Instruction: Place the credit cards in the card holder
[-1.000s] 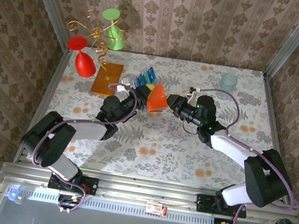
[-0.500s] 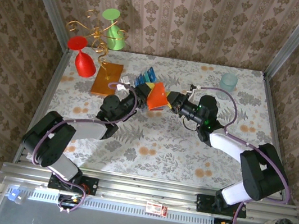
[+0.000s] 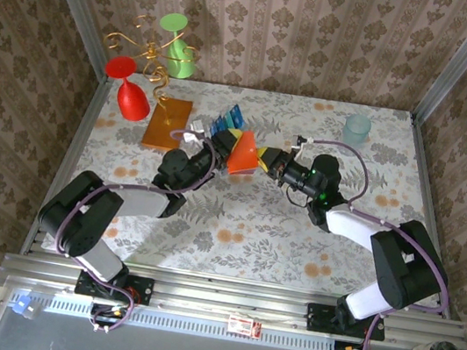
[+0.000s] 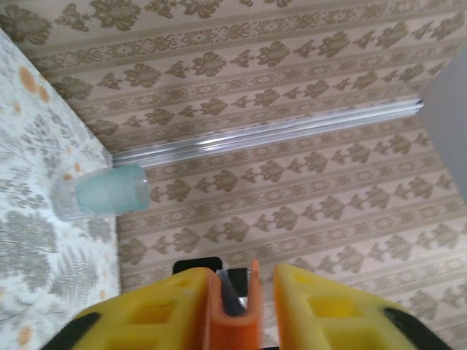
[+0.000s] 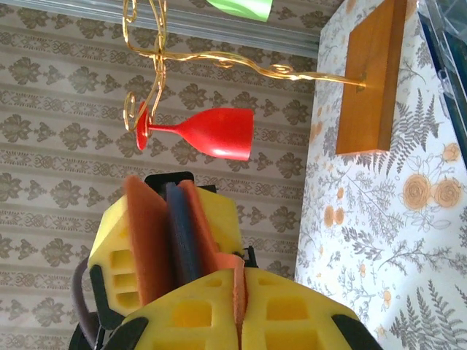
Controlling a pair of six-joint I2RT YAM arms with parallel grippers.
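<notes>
One card holder: right end effector clamped on its flap; left end effector slightly apart; hold flap steady.

Tally:
- orange card holder: 1
- dark blue credit card in its fold: 1
- blue and teal cards behind the holder: several, exact number not readable
- stemmed plastic glasses: 2, namely red glass and green glass
- gold wire stand: 1
- wooden base: 1
- pale teal tumbler: 1
- grippers: 2, namely left gripper and right gripper
</notes>
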